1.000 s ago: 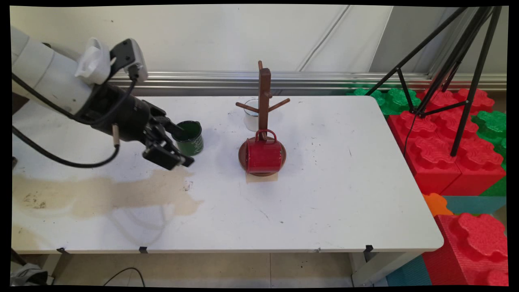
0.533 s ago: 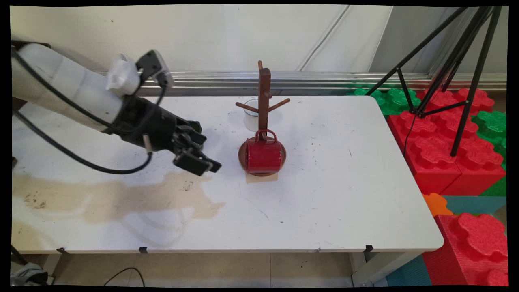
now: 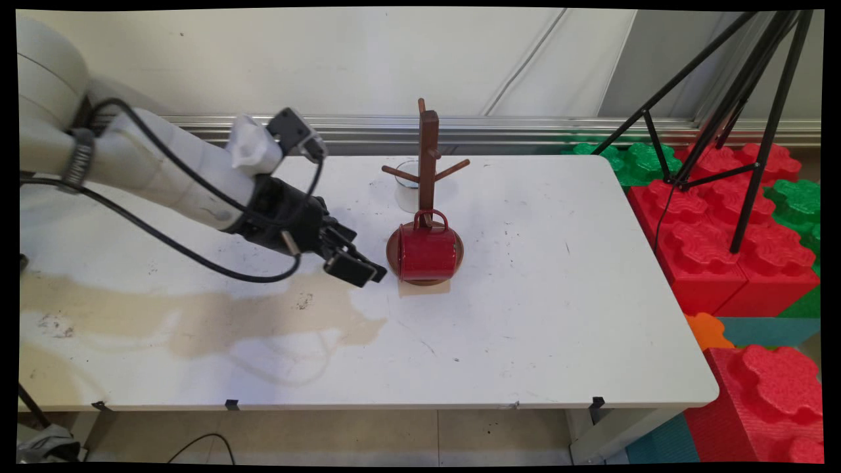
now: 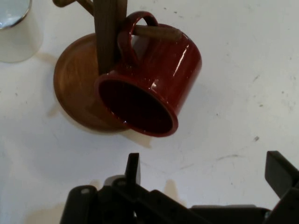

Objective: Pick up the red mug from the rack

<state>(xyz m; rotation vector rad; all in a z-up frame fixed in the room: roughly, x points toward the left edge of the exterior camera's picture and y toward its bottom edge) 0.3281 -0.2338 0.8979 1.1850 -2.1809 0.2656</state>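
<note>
Your pincer (image 3: 358, 263) has slid right from the green mug, now hidden behind the arm, to just left of the red mug (image 3: 427, 253) hanging on the wooden mug tree (image 3: 428, 157). It is spread wide, holding nothing.

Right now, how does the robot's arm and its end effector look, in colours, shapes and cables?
The arm is made of round white links. Black cables hang from it in loops. A small black box and a white part sit on top near the wrist. The end effector is black, with a jointed linkage and two flat fingers.
</note>
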